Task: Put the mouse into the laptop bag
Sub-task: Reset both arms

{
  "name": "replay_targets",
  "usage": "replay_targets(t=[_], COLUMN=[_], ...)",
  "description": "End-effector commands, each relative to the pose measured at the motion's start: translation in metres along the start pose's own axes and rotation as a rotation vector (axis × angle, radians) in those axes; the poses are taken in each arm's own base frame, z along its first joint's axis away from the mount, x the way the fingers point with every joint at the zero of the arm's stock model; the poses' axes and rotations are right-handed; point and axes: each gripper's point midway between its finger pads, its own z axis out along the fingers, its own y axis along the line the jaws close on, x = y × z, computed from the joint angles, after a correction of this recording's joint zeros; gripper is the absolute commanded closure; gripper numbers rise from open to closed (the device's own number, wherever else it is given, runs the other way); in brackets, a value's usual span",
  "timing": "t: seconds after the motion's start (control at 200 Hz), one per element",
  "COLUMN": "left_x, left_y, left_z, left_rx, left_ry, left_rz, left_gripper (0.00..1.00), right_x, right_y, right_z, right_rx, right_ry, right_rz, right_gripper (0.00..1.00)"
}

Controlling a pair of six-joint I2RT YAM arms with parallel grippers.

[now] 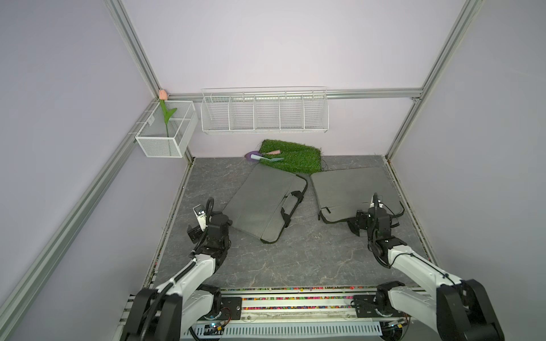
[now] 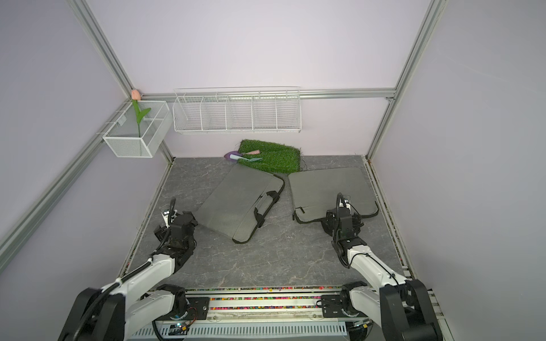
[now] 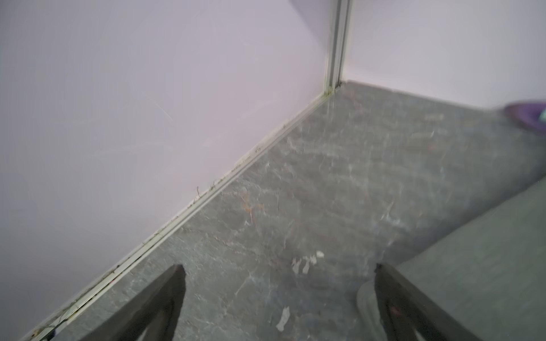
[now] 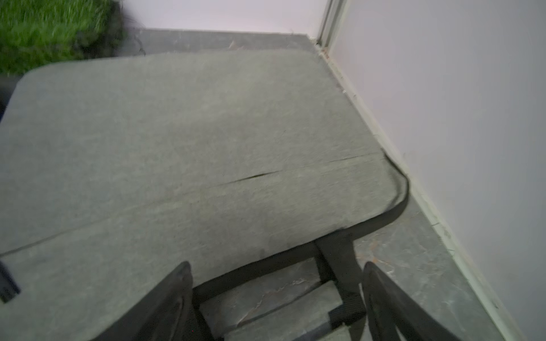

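Observation:
Two grey laptop bags lie flat on the dark table, one mid-table [image 1: 263,200] [image 2: 236,200] and one to the right [image 1: 348,189] [image 2: 325,189]. The mouse is out of view in every frame. My left gripper [image 1: 192,232] [image 3: 279,274] hovers open over bare table, just off the middle bag's near-left corner [image 3: 472,265], with nothing between its fingers. My right gripper [image 1: 353,228] [image 4: 276,271] stands open at the near edge of the right bag [image 4: 177,133]. That bag's black handle strap [image 4: 336,259] lies between the fingers, ungripped.
A green grass mat [image 1: 292,156] with a purple trowel [image 1: 252,156] and small tools sits at the back wall. Above it hang a white wire shelf [image 1: 264,112] and a mesh box [image 1: 165,138] holding a tulip. Walls close in on both sides of the table [image 1: 295,259].

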Motion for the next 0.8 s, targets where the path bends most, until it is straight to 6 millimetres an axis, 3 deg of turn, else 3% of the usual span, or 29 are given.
replay_targets(t=[0.0,0.07,0.17,0.22,0.28,0.36,0.42,0.795], left_x=[-0.071,-0.064,-0.058,-0.059,-0.058,-0.046,-0.046,-0.045], left_y=[-0.025,-0.036,-0.072,-0.07,-0.064,-0.07,-0.072,-0.07], left_z=[0.004,0.02,0.043,0.048,0.043,0.048,0.052,0.053], left_rx=[0.064,0.076,0.168,0.169,0.176,0.261,0.302,0.302], left_ry=[-0.291,-0.269,-0.086,-0.102,-0.136,-0.096,-0.133,-0.126], left_rz=[-0.08,-0.097,0.036,0.021,-0.011,-0.016,-0.037,-0.038], left_gripper=[0.01,0.0,0.0,0.01,0.01,0.0,0.0,0.01], right_x=[-0.031,-0.039,-0.04,-0.024,-0.027,-0.023,-0.027,-0.025], right_y=[0.016,0.031,0.023,0.006,0.0,0.0,0.003,0.003], right_z=[0.024,0.032,0.046,0.051,0.048,0.053,0.052,0.053], right_rx=[-0.052,-0.124,-0.115,-0.146,-0.183,-0.147,-0.111,-0.114], right_ry=[-0.101,-0.138,-0.198,-0.165,-0.256,-0.171,-0.206,-0.187], right_rz=[-0.046,-0.102,-0.091,0.022,0.064,0.051,0.022,0.021], right_gripper=[0.1,0.1,0.1,0.1,0.1,0.11,0.1,0.1])
